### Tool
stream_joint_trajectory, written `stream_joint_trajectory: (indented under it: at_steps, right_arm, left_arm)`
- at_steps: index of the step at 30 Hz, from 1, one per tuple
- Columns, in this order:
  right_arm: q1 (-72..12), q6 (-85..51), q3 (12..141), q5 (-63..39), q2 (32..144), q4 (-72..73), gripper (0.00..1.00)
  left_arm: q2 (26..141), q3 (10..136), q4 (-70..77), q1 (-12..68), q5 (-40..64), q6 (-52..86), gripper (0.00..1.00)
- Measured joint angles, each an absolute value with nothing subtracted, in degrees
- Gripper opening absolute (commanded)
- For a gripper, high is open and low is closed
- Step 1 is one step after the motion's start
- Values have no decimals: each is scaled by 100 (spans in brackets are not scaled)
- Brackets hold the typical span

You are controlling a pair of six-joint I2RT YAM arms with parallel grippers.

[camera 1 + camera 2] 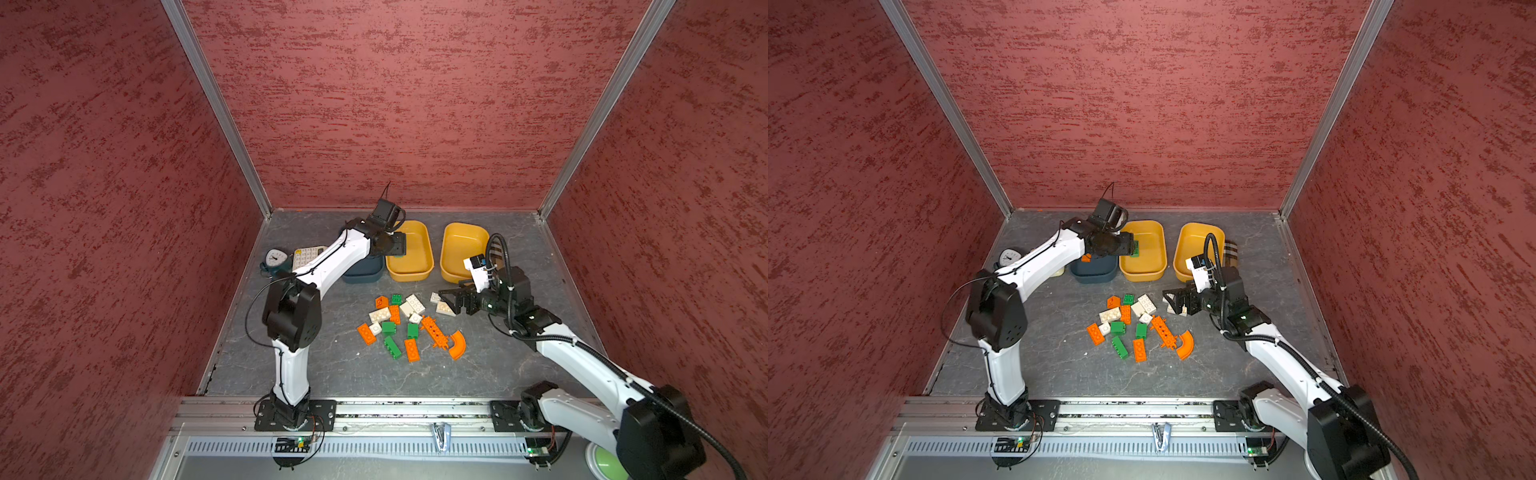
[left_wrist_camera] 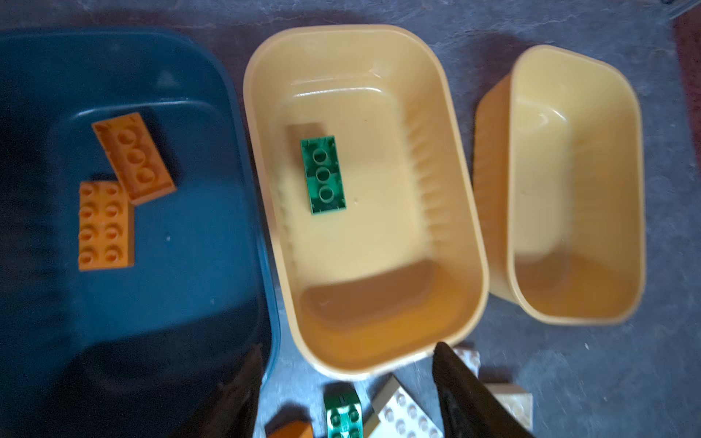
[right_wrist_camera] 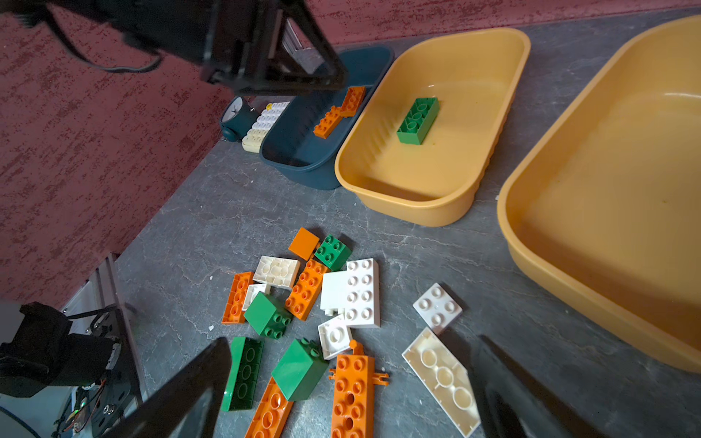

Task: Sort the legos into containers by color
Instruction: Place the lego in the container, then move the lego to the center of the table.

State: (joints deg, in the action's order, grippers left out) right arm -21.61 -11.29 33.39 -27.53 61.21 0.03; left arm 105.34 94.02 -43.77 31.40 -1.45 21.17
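My left gripper (image 1: 400,248) hangs open above the near-left rim of the middle yellow container (image 1: 409,276), nothing between its fingers (image 2: 466,394). A green lego (image 2: 323,176) lies studs-down inside that container. The teal container (image 1: 361,277) holds two orange legos (image 2: 132,157). The right yellow container (image 1: 451,249) has nothing showing in it. The mixed pile of orange, green and white legos (image 1: 409,324) lies on the floor, with the long holed orange piece (image 1: 433,330) and the arc (image 1: 457,344). My right gripper (image 1: 449,301) stands open above the pile's right edge, over white legos (image 3: 442,379).
A teal clock (image 1: 275,259) and a cream calculator (image 1: 306,254) stand left of the teal container, partly behind my left arm. Red walls close in three sides. A metal rail (image 1: 415,409) runs along the front.
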Motion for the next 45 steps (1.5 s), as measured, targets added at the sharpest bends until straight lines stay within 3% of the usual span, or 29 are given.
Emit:
stream_joint_trajectory:
  at_steps: [10, 17, 25, 45]
  right_arm:
    - [-2161, -1135, 3330, -3028, 6117, -34, 99]
    - [-2163, -1135, 3282, -3140, 6119, -32, 99]
    - [-2163, -1133, 3282, -3214, 6191, -30, 99]
    - [-2167, -1133, 3256, -3238, 6270, -27, 99]
  left_arm:
    - [8661, 6831, -4582, 3837, -368, 3037, 73]
    - [7913, 5789, -4764, 4558, -523, 4025, 73]
    - [7813, 4871, -4633, 5113, -569, 4974, 73]
    - [8152, 4213, -3627, 4628, -631, 5310, 70]
